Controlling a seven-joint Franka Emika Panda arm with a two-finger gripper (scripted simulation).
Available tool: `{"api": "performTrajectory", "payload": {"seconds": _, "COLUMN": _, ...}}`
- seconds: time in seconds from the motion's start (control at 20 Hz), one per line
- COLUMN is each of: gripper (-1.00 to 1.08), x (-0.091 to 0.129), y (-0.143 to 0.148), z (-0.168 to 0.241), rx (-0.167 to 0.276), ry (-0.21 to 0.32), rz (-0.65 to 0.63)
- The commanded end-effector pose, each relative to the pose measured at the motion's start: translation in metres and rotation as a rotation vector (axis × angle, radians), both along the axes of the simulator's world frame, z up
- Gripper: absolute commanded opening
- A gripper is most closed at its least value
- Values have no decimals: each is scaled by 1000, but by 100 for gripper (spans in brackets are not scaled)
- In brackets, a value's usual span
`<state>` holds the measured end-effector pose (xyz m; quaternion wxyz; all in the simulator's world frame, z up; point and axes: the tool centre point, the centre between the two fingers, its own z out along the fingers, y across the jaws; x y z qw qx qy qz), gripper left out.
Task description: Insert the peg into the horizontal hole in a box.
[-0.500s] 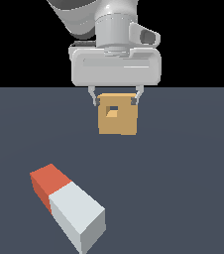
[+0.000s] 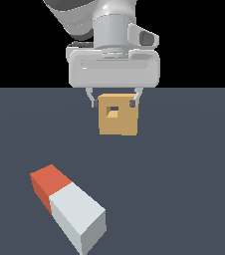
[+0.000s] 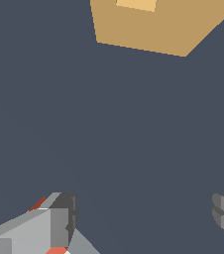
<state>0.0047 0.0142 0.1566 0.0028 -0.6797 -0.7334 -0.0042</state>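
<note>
The tan box sits on the dark floor with its small square hole facing the exterior camera. My gripper hangs at the box's top edge, in front of it. It is open, with one fingertip off each upper corner and nothing held. The peg lies flat on the floor well in front of the box, toward the exterior view's left, with its red end pointing back. In the wrist view the box lies ahead of the gripper, and a sliver of the peg's red end shows behind one finger.
The floor is a plain dark grey surface, and nothing else stands on it. The arm's white hand looms above the box against a black background.
The hand has edged very slightly toward the exterior view's left. The peg and the box lie where they were, and the fingers stay spread.
</note>
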Motion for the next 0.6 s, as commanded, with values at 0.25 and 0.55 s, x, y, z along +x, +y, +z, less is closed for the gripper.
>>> {"api": "performTrajectory", "payload": {"seconds": 0.25, "gripper": 100, "x": -13, "y": -17, "z": -9, "rx": -1, "ry": 0, "rz": 84}}
{"api": "performTrajectory", "payload": {"seconds": 0.55, "gripper": 100, "x": -27, "y": -39, "z": -21, "rx": -2, "ry": 0, "rz": 189}}
